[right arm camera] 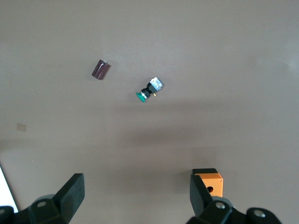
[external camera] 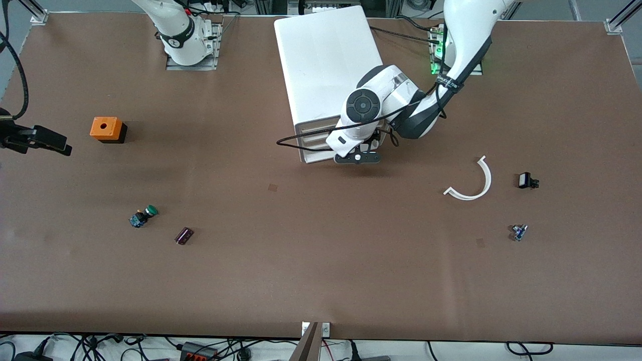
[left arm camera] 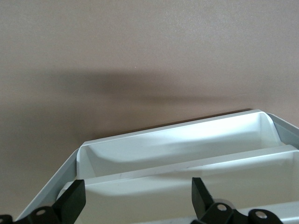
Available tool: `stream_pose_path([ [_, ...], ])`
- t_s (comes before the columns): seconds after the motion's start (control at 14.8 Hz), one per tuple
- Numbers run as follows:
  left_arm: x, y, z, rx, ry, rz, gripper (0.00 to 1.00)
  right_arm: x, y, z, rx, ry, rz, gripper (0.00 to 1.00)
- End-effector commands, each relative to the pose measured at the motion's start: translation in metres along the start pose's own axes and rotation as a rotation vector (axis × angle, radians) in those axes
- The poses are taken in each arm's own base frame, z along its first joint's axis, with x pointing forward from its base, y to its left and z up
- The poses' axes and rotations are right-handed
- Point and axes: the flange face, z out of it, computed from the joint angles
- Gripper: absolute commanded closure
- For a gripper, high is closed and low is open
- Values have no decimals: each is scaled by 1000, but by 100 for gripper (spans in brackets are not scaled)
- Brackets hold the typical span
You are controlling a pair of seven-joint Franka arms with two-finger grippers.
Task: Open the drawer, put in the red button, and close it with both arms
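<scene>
Near the white arc, tiny red button, blue-bodied, cap indistinct.

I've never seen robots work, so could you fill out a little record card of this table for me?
left gripper: open, at the front of the white drawer unit
right gripper: open, moving over the table by the orange block
red button: on the table toward the left arm's end, untouched
green-capped switch: beside the maroon block, toward the right arm's end
white curved strip: beside a small black part
</scene>
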Motion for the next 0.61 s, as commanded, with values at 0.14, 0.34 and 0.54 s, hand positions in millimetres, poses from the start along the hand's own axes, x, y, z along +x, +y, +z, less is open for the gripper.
stream_pose_path([
  [0.14,-13,-3,-1,46,-23,5,0,-38,2,13,-8,48,-14,0],
  [0.34,-7,-1,-13,27,-5,-1,0,-39,1,12,-8,54,-15,0],
  [0.54,35,-26,-61,-22,49,-61,0,-43,1,8,-1,42,-22,0],
])
